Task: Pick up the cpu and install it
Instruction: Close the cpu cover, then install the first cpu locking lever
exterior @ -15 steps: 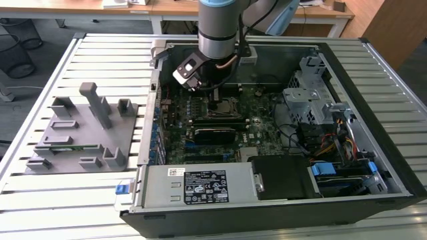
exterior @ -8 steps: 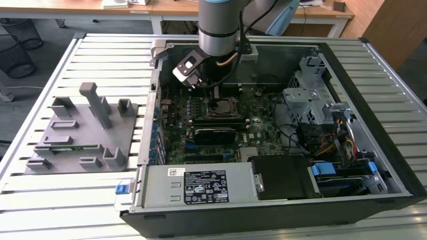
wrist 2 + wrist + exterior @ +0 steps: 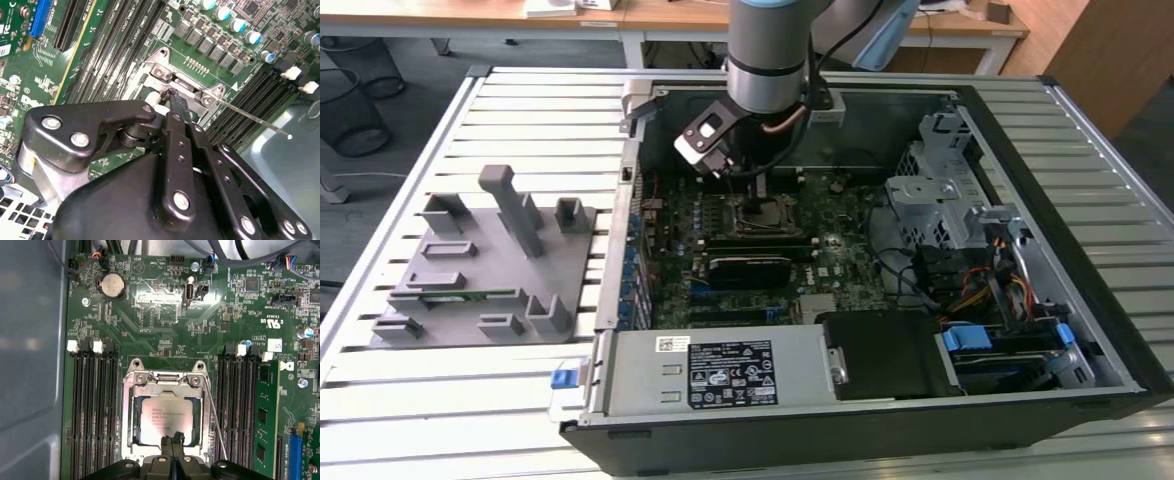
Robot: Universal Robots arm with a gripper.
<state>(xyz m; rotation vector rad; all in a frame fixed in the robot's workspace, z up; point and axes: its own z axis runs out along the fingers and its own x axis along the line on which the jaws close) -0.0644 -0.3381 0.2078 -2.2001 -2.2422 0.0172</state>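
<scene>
The arm (image 3: 765, 50) stands vertical, end effector (image 3: 172, 440) closed above the cpu (image 3: 161, 412).

Items counted around one open computer case (image 3: 1097, 172).
One cpu (image 3: 163, 416), one gripper (image 3: 171, 439), one grey tray (image 3: 491, 272) and one round battery (image 3: 111, 286) are seen.

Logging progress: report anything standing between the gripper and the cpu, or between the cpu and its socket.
Nothing visible does. In the first wrist view the cpu already lies within the socket frame, and the gripper, closed, hangs right at its edge.
</scene>
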